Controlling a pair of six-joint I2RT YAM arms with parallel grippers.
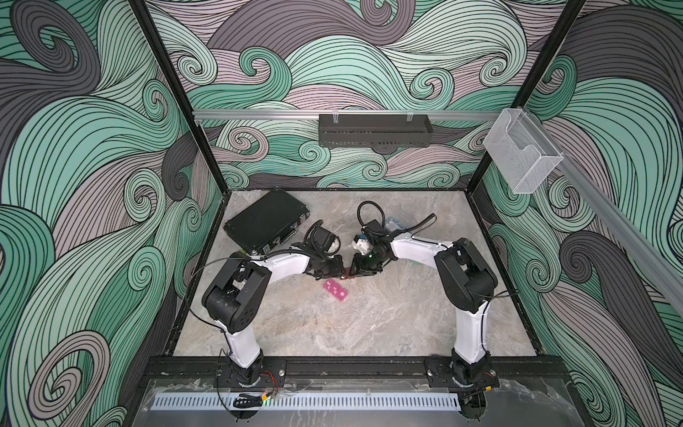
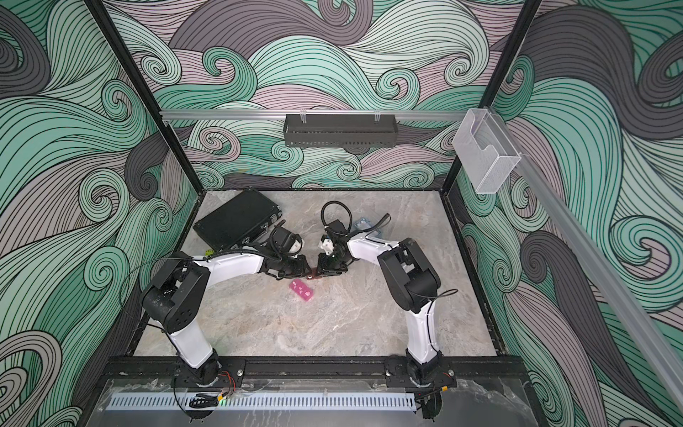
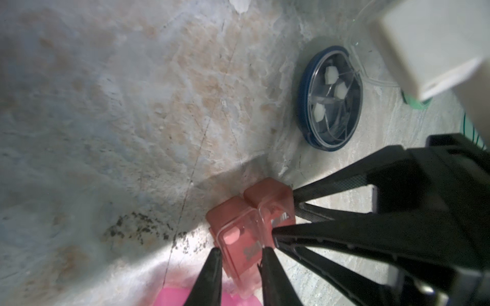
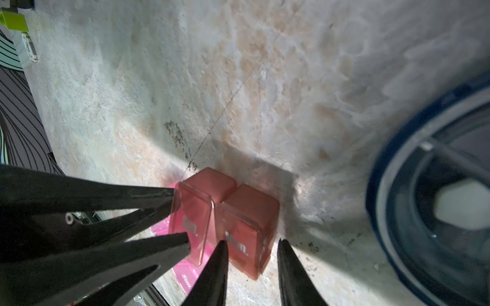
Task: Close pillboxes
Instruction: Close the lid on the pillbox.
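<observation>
The brown two-cell pillbox (image 3: 238, 246) (image 4: 246, 212) stands mid-table, and both grippers meet at it in both top views (image 1: 346, 276). My left gripper (image 3: 241, 251) straddles its "Sun" cell, one finger on each side. My right gripper (image 4: 252, 241) is closed on the "Mon" cell: one fingertip lies over the clear lid, the other at the cell's side. The pink strip pillbox (image 1: 335, 290) lies just in front of them. The dark-blue round pillbox (image 3: 330, 98) lies close by under its clear lid. The light-blue pillbox (image 1: 392, 224) shows behind the right arm.
A large black latched case (image 1: 266, 223) lies at the back left, close behind the left arm. A green rim (image 3: 416, 102) peeks out beside the right arm's white link. Black frame rails edge the marble table (image 1: 369, 332).
</observation>
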